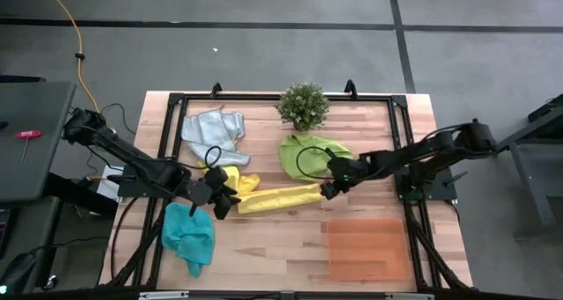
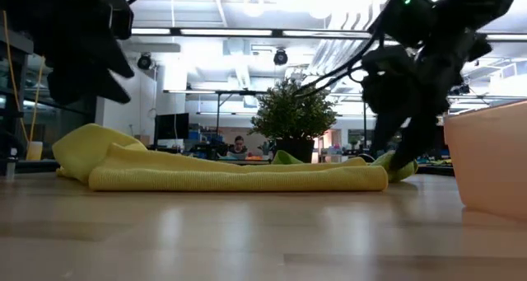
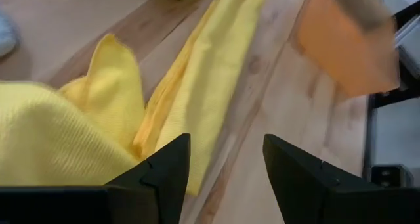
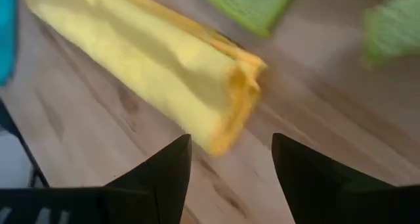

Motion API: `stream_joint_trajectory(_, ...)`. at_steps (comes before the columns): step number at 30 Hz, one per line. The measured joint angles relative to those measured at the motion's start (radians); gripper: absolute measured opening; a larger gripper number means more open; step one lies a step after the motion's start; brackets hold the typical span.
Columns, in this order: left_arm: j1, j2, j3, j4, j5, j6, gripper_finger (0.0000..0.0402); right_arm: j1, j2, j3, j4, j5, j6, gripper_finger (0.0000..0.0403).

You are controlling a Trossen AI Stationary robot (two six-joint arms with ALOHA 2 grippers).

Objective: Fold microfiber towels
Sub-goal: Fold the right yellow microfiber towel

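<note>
A yellow towel [image 1: 280, 197], folded into a long strip, lies flat on the table's middle; it also shows in the low view [image 2: 239, 178]. A second yellow towel [image 1: 230, 179] lies bunched at the strip's left end. My left gripper [image 1: 225, 200] is open and hovers over the strip's left end [image 3: 197, 106]. My right gripper [image 1: 327, 191] is open just off the strip's right end [image 4: 223, 99], low over the table. A grey towel [image 1: 214, 128], a lime green towel [image 1: 312, 155] and a teal towel [image 1: 189, 236] lie crumpled on the table.
A potted plant [image 1: 303, 105] stands at the far edge's middle. An orange translucent tray [image 1: 368, 247] lies at the near right, and its wall shows at the right of the low view [image 2: 494, 157]. Bare wood lies between the teal towel and the tray.
</note>
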Motion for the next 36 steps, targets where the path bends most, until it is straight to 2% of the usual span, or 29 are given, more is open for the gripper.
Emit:
stream_joint_trajectory(11, 0.0, 0.004, 0.001, -0.027, 0.013, -0.009, 0.0184, 0.0, 0.21, 0.005, 0.273, -0.02, 0.046, 0.0204)
stream_joint_trajectory(17, 0.0, 0.004, 0.001, -0.028, 0.019, -0.007, 0.0184, 0.0, 0.26, 0.005, 0.357, -0.016, 0.096, 0.0203)
stream_joint_trajectory(20, 0.0, 0.004, 0.001, -0.031, 0.019, -0.007, 0.0184, 0.0, 0.257, 0.005, 0.349, -0.002, 0.096, 0.0181)
stream_joint_trajectory(22, 0.0, 0.004, 0.001, -0.036, 0.019, -0.007, 0.0184, 0.0, 0.256, 0.004, 0.339, -0.008, 0.089, 0.0146)
stream_joint_trajectory(27, 0.0, 0.004, 0.001, -0.032, 0.019, -0.006, 0.0184, -0.001, 0.19, -0.003, 0.194, -0.029, 0.039, 0.0019)
stream_joint_trajectory(31, 0.0, 0.004, 0.001, -0.005, 0.02, 0.013, 0.0184, -0.004, 0.075, -0.005, -0.026, -0.031, 0.01, 0.0021)
stream_joint_trajectory(36, 0.007, 0.004, 0.001, 0.072, 0.013, 0.114, 0.0184, -0.005, -0.097, -0.004, -0.289, -0.002, 0.008, 0.0005)
